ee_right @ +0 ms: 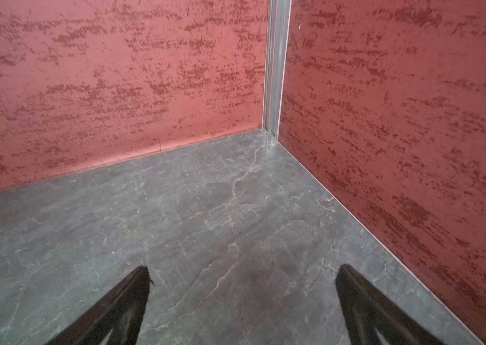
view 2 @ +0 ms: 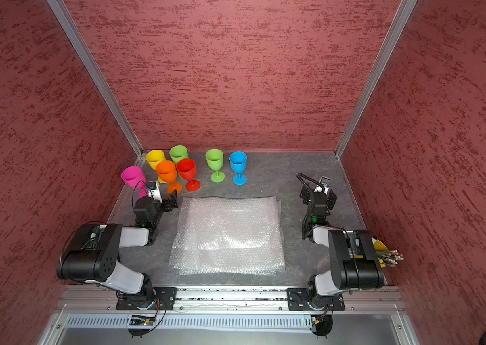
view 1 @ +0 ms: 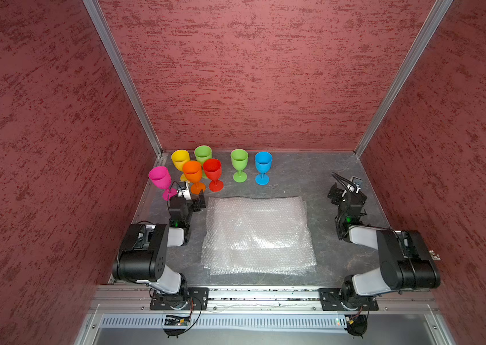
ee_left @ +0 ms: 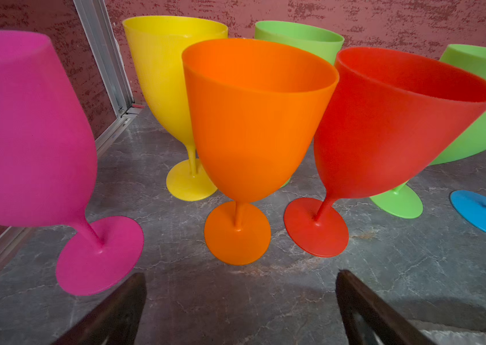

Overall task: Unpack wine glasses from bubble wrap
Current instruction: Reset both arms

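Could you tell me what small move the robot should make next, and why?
Probably just ease the left gripper back from the orange goblet: all seven stand unwrapped at the back, the bubble wrap lies flat, and both it and the right gripper are open and empty.

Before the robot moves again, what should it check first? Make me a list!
1. Left hand open and holding nothing: ok.
2. Right hand open and holding nothing: ok.
3. All seven wine glasses unwrapped and standing upright at the back of the table: ok.
4. Bubble wrap lying flat in the middle, with no coloured glass showing inside: ok.
5. Left hand clear of the pink glass: cannot tell. Its foot sits very close to one finger in the left wrist view.
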`<move>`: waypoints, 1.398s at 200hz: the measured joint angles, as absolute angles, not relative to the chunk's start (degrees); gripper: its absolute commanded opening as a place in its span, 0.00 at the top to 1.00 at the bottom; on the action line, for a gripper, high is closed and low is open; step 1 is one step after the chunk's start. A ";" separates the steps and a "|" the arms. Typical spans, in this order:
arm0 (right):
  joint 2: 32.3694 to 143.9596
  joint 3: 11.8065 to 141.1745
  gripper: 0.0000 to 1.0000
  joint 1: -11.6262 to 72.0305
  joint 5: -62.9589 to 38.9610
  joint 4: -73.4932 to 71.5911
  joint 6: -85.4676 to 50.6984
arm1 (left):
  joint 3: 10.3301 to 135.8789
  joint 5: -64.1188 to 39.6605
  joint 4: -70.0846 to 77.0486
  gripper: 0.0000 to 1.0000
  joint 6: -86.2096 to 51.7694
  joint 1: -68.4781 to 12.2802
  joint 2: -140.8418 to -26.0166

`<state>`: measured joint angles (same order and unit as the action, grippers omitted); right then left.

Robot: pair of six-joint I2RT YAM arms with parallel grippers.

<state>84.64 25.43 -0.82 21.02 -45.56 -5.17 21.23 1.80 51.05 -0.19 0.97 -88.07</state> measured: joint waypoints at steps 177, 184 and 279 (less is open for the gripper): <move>88.29 11.64 0.01 -1.83 5.17 -73.30 -1.67 | 21.23 1.48 51.07 0.00 -0.08 0.73 -88.07; 88.29 10.81 0.01 -1.34 5.15 -74.85 -1.26 | 21.21 1.58 51.20 0.00 0.16 0.45 -88.07; 88.36 12.05 0.01 -1.34 7.73 -76.42 -1.74 | 20.97 -0.54 51.24 0.00 0.27 1.98 -88.07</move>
<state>88.36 12.05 -1.34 7.73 -76.42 -1.74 20.97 -0.54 51.24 0.27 1.98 -88.07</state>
